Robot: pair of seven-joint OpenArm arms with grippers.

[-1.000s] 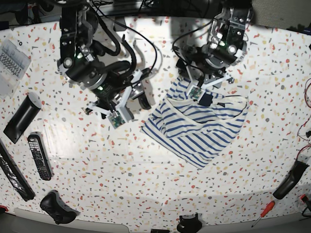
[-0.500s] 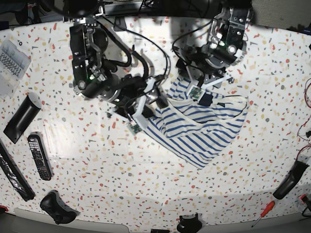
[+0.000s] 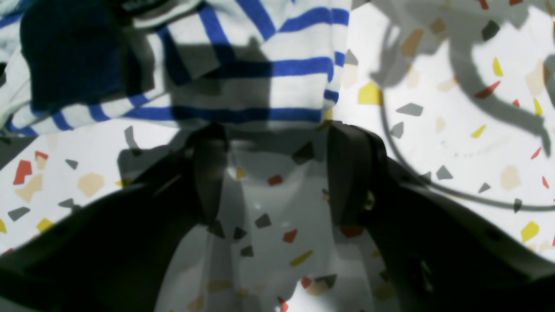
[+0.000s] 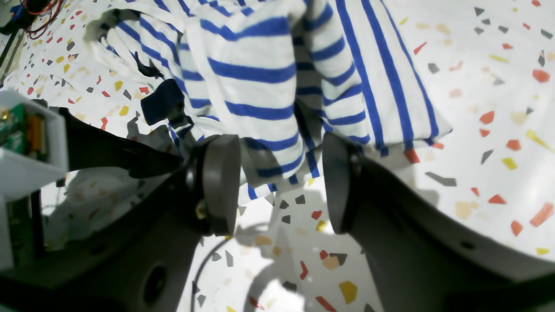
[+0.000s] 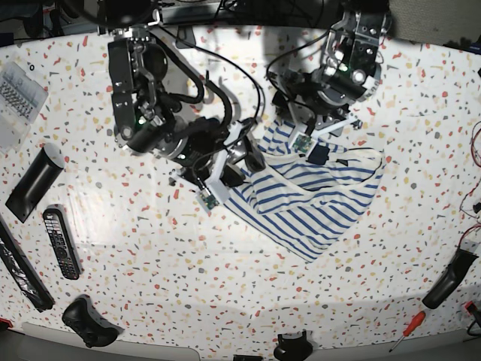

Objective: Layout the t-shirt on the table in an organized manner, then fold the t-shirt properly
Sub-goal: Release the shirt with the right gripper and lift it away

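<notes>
Your right tool (image 4: pixel 279 182) has swung across the surface (image 5: pixel 225 286) over the last second, from a spot well clear of the shirt (image 5: pixel 308 199) to the shirt's near edge; in the last half of that second it barely shifts. Your left tool (image 3: pixel 277 173) has not moved at all.

In the right wrist view, the right tool's jaws stand apart with a bunched striped edge of the shirt lying beyond and below the tips, not yet pinched. In the left wrist view, the left tool's jaws are apart too, and the shirt's hem lies just ahead of the tips, still well below them, with bare speckled surface between the jaws. Neither tool holds anything.

The shirt sits crumpled between the two tools, folded over itself in a rough triangle, a dark blue patch (image 5: pixel 318 153) showing close to your left tool.

So you are at the grasp stage of the layout, I judge: both tools are posted at opposite edges, and lowering them to the cloth and then closing them would let you pull the cloth flat. Folding has not begun.
</notes>
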